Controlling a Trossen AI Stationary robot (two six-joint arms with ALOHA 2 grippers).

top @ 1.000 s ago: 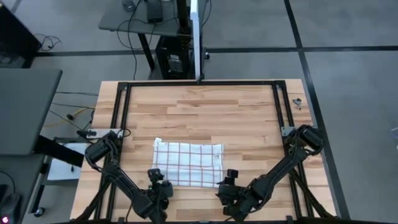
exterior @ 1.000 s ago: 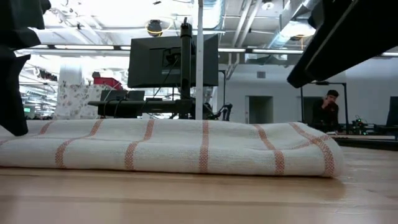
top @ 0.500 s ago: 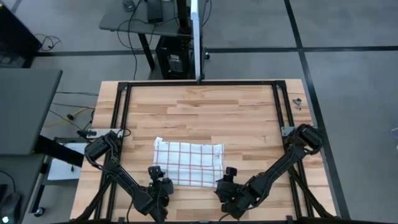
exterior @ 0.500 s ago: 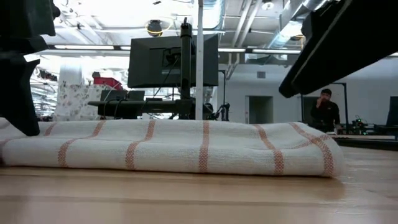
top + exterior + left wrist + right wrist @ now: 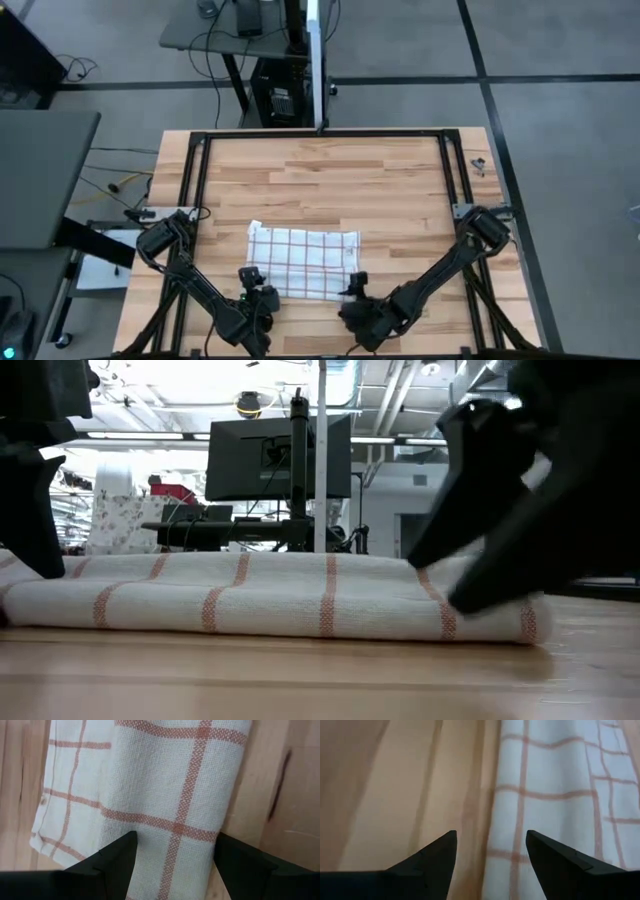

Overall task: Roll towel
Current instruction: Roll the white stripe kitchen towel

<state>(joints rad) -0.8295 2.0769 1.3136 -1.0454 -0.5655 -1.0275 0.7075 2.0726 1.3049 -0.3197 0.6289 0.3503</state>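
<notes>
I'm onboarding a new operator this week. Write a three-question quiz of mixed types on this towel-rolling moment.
1. True or false: the towel lies partly folded on the wooden table.
2. Which tool's open fingers straddle the towel's edge?
A. the left tool
B. the right tool
C. both
3. Fill in: the towel's grid lines are ____.

Key: 1 true; 2 C; 3 reddish-brown.
</notes>
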